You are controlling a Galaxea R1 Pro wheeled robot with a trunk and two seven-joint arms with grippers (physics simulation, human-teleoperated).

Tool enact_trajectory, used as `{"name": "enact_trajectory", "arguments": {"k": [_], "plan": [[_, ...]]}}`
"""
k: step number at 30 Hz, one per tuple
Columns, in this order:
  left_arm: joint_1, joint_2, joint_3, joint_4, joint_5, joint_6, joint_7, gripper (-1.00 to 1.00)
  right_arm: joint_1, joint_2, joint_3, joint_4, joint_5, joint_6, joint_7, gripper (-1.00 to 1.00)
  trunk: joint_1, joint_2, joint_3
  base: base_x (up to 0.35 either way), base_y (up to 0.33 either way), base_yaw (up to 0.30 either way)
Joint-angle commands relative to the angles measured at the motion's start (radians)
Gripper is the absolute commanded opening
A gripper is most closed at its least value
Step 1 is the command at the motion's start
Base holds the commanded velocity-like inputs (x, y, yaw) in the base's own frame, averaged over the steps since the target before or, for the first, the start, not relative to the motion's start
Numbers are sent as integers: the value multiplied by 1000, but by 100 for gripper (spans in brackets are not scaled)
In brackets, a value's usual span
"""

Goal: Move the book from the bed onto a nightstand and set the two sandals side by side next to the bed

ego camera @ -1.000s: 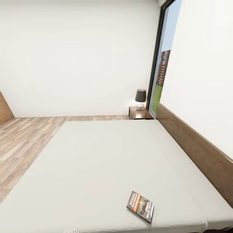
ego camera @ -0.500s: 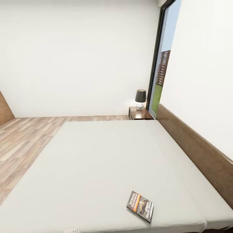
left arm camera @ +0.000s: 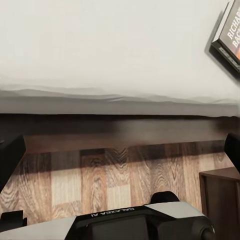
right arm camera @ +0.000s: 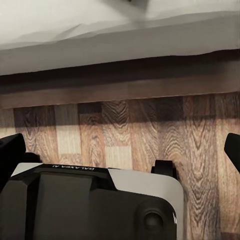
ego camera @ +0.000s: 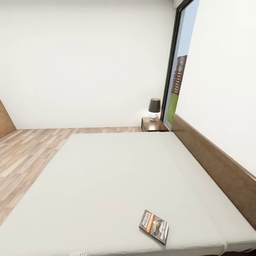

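Both grippers: fingers spread wide, holding nothing, above the floor (right arm camera: 125, 130) beside the bed (ego camera: 106, 170). No change across the last second. The book (ego camera: 154, 226) lies untouched near the mattress edge; pickup not yet begun

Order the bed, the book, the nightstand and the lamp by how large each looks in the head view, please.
1. bed, by far the largest.
2. book.
3. nightstand and lamp: they look about alike, so I do not rank them. Both stand far from the camera, which makes them look small.
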Motion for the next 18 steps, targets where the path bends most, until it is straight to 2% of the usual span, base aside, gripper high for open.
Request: {"name": "enact_trajectory", "arguments": {"k": [1, 12, 18], "plan": [[-1, 0, 1, 1, 7, 0, -5, 100, -1, 0, 8, 3, -10, -5, 4, 100, -4, 6, 1, 0, 0, 0], [-1, 0, 1, 1, 7, 0, -5, 100, -1, 0, 8, 3, -10, -5, 5, 100, -46, 83, 36, 0, 0, 0], [-1, 0, 1, 1, 7, 0, -5, 100, -1, 0, 8, 3, -10, -5, 6, 100, -46, 83, 36, 0, 0, 0]]}}
